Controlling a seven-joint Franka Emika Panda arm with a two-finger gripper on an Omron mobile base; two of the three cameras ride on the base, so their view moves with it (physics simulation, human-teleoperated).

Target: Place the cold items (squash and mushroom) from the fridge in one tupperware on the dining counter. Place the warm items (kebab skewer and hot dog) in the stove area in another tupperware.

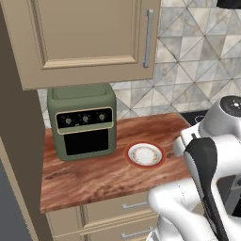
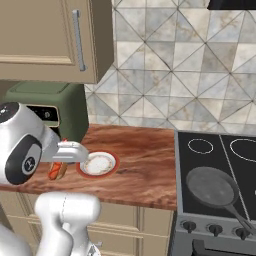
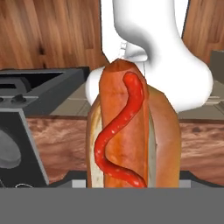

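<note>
on the left of the wooden counter (image 1: 94, 176) stands a green toaster oven (image 1: 82, 123), its three knobs above a dark glass door, under a beige wall cabinet (image 1: 89, 37) with a metal handle. just to its right lies a red-rimmed plate (image 1: 145, 155), flat on the wood and with nothing lying on it. in the right base view the same plate (image 2: 98, 164) sits beside the robot's white wrist, and the hot dog (image 2: 57, 170) shows just left of the plate, partly hidden behind the arm, its bun and red sauce visible over the counter's front part. further right is the black stove (image 2: 220, 165) with a dark frying pan (image 2: 212, 187) on its near burner, and a tiled wall behind.

in the hand view the hot dog (image 3: 131, 135) stands lengthwise right in front of the camera, sausage in a bun with a wavy line of ketchup along it. it sits where the gripper (image 3: 133, 183) fingertips rise, and they show at its left and right sides, so the fingers appear clamped on the hot dog, though the contact itself cannot be seen. the stove edge and knobs show to the left behind it.
</note>
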